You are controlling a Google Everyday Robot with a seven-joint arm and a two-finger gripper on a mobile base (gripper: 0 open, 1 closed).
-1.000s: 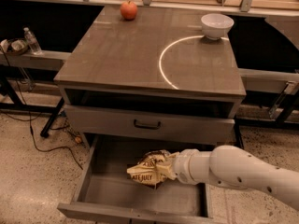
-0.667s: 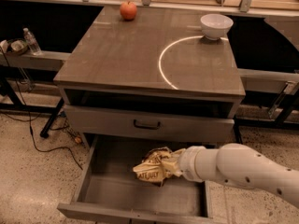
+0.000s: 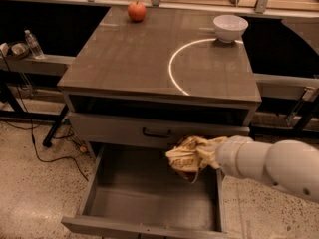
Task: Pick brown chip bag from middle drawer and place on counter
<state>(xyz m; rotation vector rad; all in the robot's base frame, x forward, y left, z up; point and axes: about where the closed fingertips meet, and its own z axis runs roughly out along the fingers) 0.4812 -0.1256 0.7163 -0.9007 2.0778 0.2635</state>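
Fingers point(image 3: 215, 152) clamp brown chip bag point(image 3: 188, 157) above middle drawer point(image 3: 149, 203) | counter point(image 3: 124, 63): apple point(image 3: 136, 11), bowl point(image 3: 230, 27) | speckled floor point(image 3: 30, 183)

Dim, counter point(image 3: 124, 63) glare; hand point(image 3: 212, 156) over middle drawer point(image 3: 144, 203) perhaps slightly blurred.

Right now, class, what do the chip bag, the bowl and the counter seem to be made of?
The brown chip bag, held over the middle drawer by the gripper: thin film or foil, crumpled into creases. The bowl: likely glazed ceramic, smooth white. The counter: glossy laminate or coated wood; it mirrors light.
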